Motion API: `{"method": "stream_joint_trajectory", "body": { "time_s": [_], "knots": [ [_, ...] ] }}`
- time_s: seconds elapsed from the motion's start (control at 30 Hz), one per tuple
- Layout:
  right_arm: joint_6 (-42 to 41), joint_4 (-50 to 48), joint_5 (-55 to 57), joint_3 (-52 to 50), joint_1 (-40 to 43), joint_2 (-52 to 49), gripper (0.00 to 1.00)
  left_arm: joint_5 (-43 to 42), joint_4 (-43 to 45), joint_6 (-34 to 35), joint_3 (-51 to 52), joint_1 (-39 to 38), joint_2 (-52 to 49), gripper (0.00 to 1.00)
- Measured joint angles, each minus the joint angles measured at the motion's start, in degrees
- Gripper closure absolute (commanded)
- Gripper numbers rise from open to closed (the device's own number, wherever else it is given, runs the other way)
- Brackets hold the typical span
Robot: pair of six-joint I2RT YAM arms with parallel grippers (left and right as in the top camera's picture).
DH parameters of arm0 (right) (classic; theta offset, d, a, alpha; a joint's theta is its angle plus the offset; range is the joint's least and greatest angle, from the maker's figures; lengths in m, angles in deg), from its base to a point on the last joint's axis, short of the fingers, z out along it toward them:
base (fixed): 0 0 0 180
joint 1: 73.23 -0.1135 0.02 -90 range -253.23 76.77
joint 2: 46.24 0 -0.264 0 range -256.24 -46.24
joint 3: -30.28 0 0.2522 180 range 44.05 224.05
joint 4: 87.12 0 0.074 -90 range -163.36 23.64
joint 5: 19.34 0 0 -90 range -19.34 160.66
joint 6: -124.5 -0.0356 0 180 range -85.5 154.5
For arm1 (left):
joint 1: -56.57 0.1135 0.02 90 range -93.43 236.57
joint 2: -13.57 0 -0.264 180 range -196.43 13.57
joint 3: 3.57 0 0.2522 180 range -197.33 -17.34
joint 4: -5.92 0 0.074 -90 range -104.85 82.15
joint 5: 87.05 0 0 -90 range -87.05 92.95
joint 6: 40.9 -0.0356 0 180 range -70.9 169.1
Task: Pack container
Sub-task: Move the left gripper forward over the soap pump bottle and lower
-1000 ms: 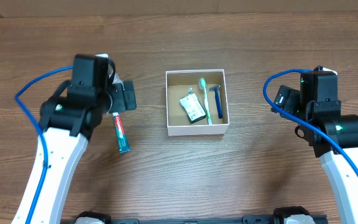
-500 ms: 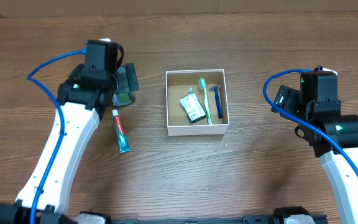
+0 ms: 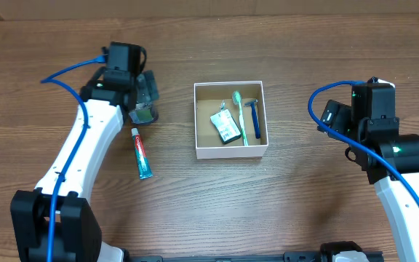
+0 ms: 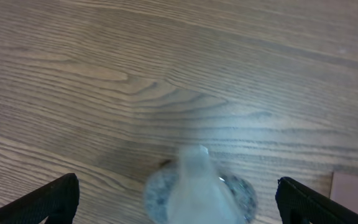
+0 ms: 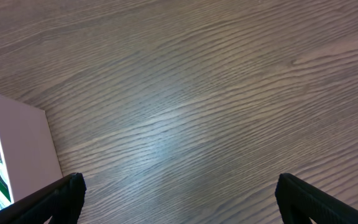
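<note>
Left wrist: left gripper [image 4: 179, 194], released, straddles a blurred pale item [image 4: 194, 186]; an off-centre close could topple it. Right gripper [image 5: 179, 190] is released too.

Left of the container [image 3: 231, 152], the toothpaste tube [image 3: 141, 153] and the left gripper [image 3: 146, 98], jaws spread over a small blurred object [image 4: 197, 186], block the approach. To its right, bare table [image 3: 297, 182] reaches the wide-open right gripper [image 3: 332, 116]. Inside, the packet [image 3: 226, 126], toothbrush [image 3: 241, 120] and razor [image 3: 254, 116] fill the middle and right; its left strip is free.
</note>
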Motion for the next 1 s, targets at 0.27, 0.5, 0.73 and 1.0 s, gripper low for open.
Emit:
{"method": "stream_joint_trajectory", "body": {
  "time_s": [0.27, 0.5, 0.73, 1.0],
  "knots": [
    [0.0, 0.0, 0.0, 0.0, 0.0, 0.0, 0.00, -6.5, 0.7, 0.5, 0.0, 3.9, -0.4, 0.16],
    [0.0, 0.0, 0.0, 0.0, 0.0, 0.0, 0.00, -8.6, 1.1, 0.5, 0.0, 3.1, -1.1, 0.27],
    [-0.1, 0.0, 0.0, 0.0, 0.0, 0.0, 0.00, -8.9, 1.3, 0.3, 0.0, 1.5, -1.1, 0.49],
    [-0.1, 0.0, 0.0, 0.0, 0.0, 0.0, 0.00, -9.0, 1.0, 0.3, 0.0, 1.5, -1.1, 0.59]
  ]
}}
